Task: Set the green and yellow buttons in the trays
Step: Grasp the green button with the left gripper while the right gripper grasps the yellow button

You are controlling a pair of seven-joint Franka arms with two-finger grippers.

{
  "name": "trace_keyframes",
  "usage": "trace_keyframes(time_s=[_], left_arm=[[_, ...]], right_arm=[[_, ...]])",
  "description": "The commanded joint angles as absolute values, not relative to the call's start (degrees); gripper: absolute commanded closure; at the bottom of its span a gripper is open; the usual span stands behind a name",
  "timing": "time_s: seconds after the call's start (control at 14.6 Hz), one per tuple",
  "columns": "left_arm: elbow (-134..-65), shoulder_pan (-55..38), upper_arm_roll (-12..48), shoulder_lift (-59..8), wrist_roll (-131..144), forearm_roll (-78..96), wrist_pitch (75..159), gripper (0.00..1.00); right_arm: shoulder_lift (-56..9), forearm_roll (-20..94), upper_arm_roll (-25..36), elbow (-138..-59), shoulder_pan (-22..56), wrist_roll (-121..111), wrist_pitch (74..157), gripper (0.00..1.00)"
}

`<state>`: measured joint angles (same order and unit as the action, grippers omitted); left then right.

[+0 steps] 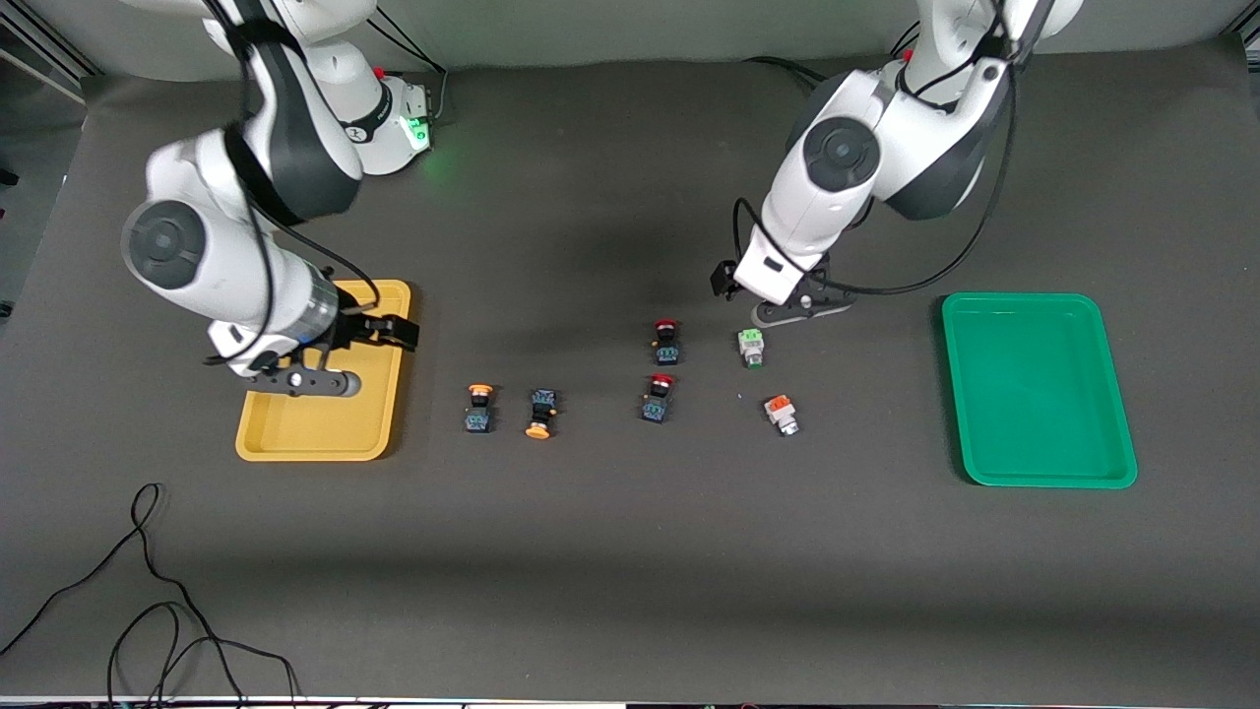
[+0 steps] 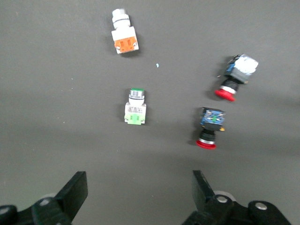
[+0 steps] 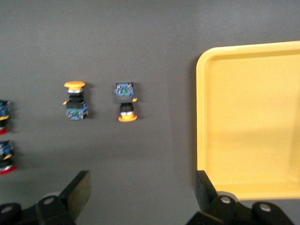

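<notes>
Your right arm bends down from its base with its wrist high, and its pincer (image 1: 379, 333) hangs with fingers (image 3: 77, 192) spread wide, nothing between them. Your left arm folds forward from its base, elbow high, forearm dropping steeply. Its pincer (image 1: 799, 307) hangs high over the bench, fingers (image 2: 75, 192) also spread wide and empty.

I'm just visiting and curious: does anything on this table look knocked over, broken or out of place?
Nothing looks broken or spilled. All six buttons lie on their sides on the mat, and one yellow-capped button points the reverse way to its neighbour. The yellow tray and green tray hold no buttons. Both the left gripper and right gripper are open.
</notes>
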<state>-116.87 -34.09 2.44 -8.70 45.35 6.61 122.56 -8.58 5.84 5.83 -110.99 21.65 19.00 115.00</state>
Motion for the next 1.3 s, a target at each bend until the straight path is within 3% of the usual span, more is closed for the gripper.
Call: trace_keyframes(time_s=[0.0, 0.21, 0.62, 1.03, 1.23], left_arm=[[-117.85, -36.12, 1.41, -12.55, 45.53, 2.74, 125.76, 0.01], [-121.55, -36.21, 1.41, -15.54, 45.53, 2.64, 134.01, 0.01], [-124.71, -36.56, 1.41, -20.82, 45.88, 2.72, 144.04, 0.01], [-124.54, -36.56, 1.41, -25.13, 45.97, 3.25, 148.62, 0.01], [-124.54, -36.65, 1.41, -26.01, 45.62, 3.25, 149.5, 0.03]], right_arm=[[-8.69, 5.98, 6.33, -119.42, 24.16, 20.13, 127.31, 0.01], [-13.96, 5.98, 6.33, -122.87, 24.35, 20.04, 136.91, 0.01], [-26.53, 6.06, 6.15, -122.52, 26.54, 20.13, 153.09, 0.01], [-30.06, 6.06, 5.98, -121.29, 26.98, 20.04, 156.09, 0.02], [-29.8, 6.06, 5.98, -119.89, 26.89, 20.13, 155.58, 0.08]])
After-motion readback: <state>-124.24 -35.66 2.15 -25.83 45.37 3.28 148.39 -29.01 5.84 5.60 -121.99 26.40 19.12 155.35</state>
